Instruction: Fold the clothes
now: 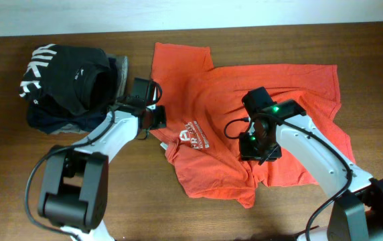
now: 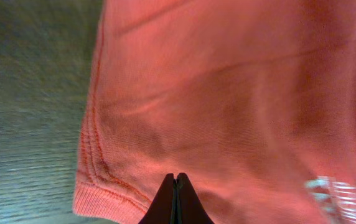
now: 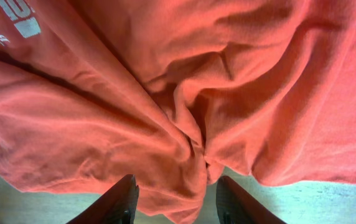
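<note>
Leftmost, a heap of dark clothes (image 1: 67,80), topped by a black piece with white letters, sits on the wooden table (image 1: 4,174) near its far edge. Just right of the heap, the left gripper (image 1: 157,119) is at the left edge of the orange-red T-shirt (image 1: 245,87). In its wrist view the fingers (image 2: 165,205) are clenched tight together over the cloth beside a ribbed corner (image 2: 97,199), and I cannot tell whether any cloth is caught between them. The shirt lies spread but rumpled from the table's middle toward the right, with its white lettering (image 1: 191,137) near its left side. Further right, the right gripper (image 1: 258,144) is low over the shirt's middle with its jaws apart, and a bunched fold (image 3: 190,168) sits between them unclamped. Bare wood shows in front of the shirt's near edge, between the two arms, and along the right side.
</note>
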Controlling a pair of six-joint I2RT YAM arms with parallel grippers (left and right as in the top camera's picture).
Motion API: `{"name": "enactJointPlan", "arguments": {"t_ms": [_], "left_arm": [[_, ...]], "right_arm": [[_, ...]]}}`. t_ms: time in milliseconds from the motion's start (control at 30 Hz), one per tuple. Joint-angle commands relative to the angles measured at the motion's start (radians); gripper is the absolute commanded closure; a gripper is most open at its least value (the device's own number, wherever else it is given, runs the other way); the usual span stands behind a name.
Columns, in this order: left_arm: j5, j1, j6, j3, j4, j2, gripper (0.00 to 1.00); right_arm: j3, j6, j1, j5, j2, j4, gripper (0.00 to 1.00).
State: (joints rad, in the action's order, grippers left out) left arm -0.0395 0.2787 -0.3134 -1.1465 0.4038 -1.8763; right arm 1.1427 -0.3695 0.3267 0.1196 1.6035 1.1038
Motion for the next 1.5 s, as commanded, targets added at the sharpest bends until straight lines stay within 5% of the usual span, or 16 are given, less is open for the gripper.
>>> {"name": "enactJointPlan", "arguments": {"t_ms": [0,233,400,500,667,867,1000,1067,1233,1467], "left_arm": [[0.018,-0.002,0.054,0.0,0.0,-0.073,1.0],[0.163,-0.136,0.09,-0.021,-0.228,-0.129,1.0],[-0.059,-0.302,0.076,-0.182,-0.296,-0.2,1.0],[-0.18,-0.324,0.148,-0.3,-0.227,-0.201,0.99],[-0.182,-0.269,0.259,-0.475,0.133,-0.172,0.94],[-0.178,-0.178,0.258,-0.447,0.335,-0.173,0.93],[-0.174,-0.14,0.251,-0.375,0.332,-0.173,0.92],[-0.173,-0.122,0.24,-0.319,0.307,-0.173,0.99],[-0.119,-0.102,0.23,-0.148,0.114,-0.173,0.99],[0.215,-0.111,0.287,-0.157,-0.218,-0.305,1.0]], "right_arm": [[0.013,-0.001,-0.006,-0.021,-0.027,-0.008,0.54],[0.013,-0.001,-0.006,-0.027,-0.027,-0.029,0.53],[0.013,-0.002,-0.006,-0.027,-0.027,-0.005,0.53],[0.013,-0.005,-0.006,-0.027,-0.027,0.001,0.53],[0.013,-0.005,-0.006,-0.027,-0.027,0.0,0.53],[0.013,-0.005,-0.006,-0.027,-0.027,-0.004,0.53],[0.013,-0.005,-0.006,-0.027,-0.027,-0.007,0.53],[0.013,-0.005,-0.006,-0.027,-0.027,-0.007,0.53],[0.013,-0.005,-0.006,-0.027,-0.027,-0.016,0.53],[0.013,-0.013,-0.006,-0.026,-0.027,-0.018,0.53]]}}
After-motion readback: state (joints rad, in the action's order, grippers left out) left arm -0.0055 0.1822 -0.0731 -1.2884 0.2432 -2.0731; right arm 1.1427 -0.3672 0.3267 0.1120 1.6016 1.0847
